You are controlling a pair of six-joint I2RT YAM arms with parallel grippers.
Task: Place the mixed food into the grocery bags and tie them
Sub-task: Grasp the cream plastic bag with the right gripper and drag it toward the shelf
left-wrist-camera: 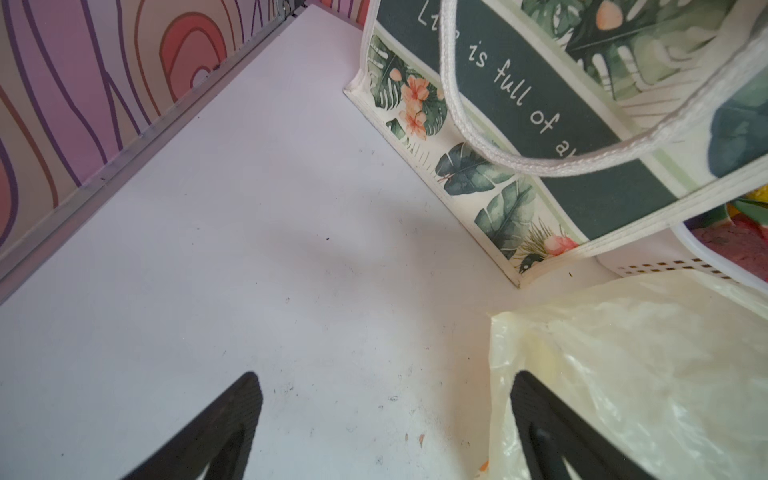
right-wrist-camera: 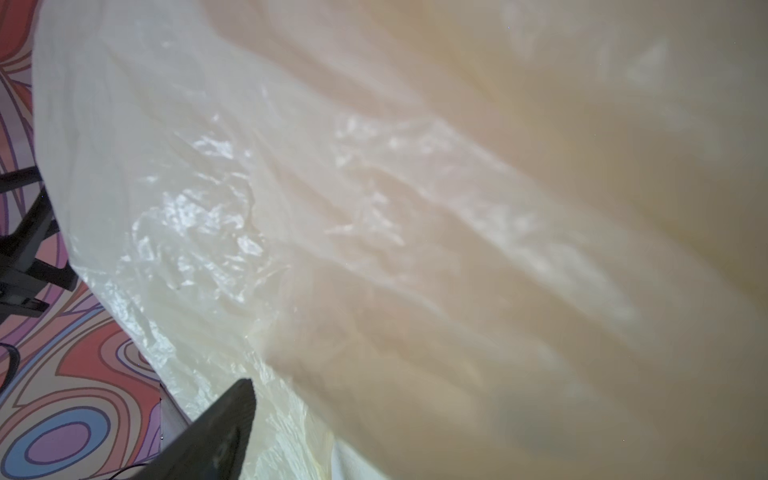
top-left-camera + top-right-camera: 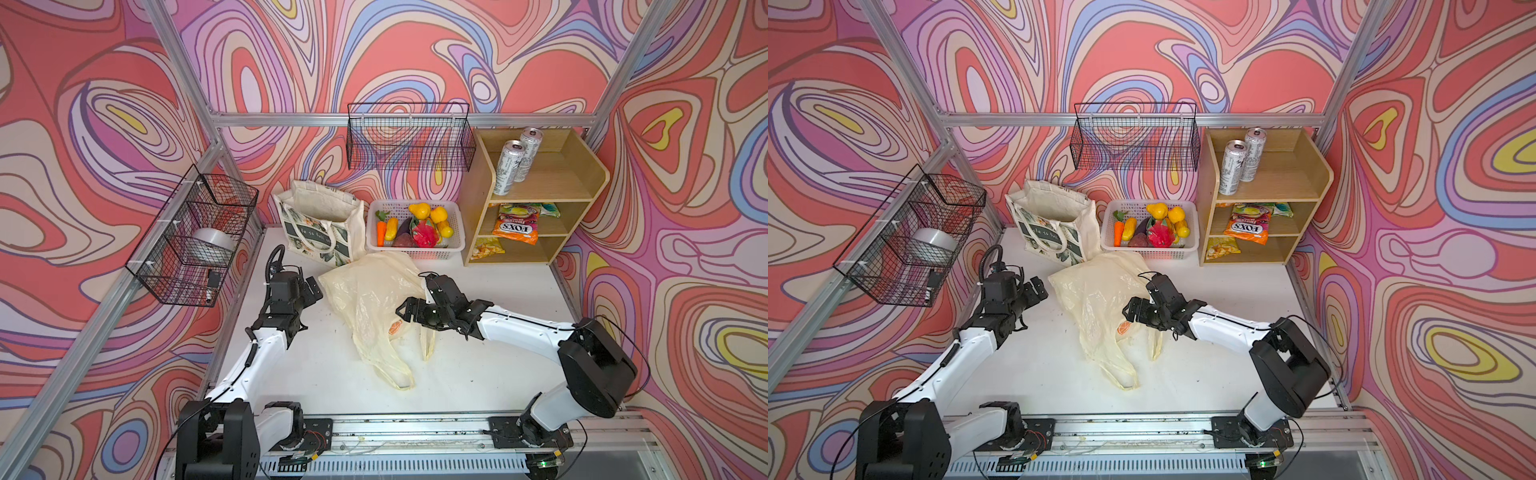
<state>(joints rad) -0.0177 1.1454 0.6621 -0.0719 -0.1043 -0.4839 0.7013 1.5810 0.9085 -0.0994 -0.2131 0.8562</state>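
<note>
Left gripper (image 3: 311,291) is held with jaws spread wide and nothing between them. In the left wrist view its fingers (image 1: 239,411) are seen above bare white table (image 1: 249,249), with one fingertip overlapping the edge of the pale-yellow plastic bag (image 1: 623,374).

Right gripper (image 3: 417,297) is also spread wide, set at the right side of the plastic bag in both top views. In the right wrist view only one of its fingers (image 2: 224,428) is visible and most of the view is filled by bag film. Whether the film is touched cannot be told.

The plastic bag (image 3: 365,299) is laid crumpled and flat mid-table between the two grippers, handles toward the robot, with an orange print (image 3: 395,328) showing.

The canvas tote (image 3: 320,224) is stood upright behind it, mouth open, one handle hung down the front (image 1: 519,162). It sits just beside the white basket (image 3: 415,249).

Toy fruits and vegetables (image 3: 419,226) are piled in the white basket. Two silver cans (image 3: 509,166) are stood on the top level of the wooden shelf (image 3: 582,183) at the right rear. The orange FOX'S packet (image 3: 515,230) and other snack packets (image 3: 528,210) are lodged on the lower levels.
</note>
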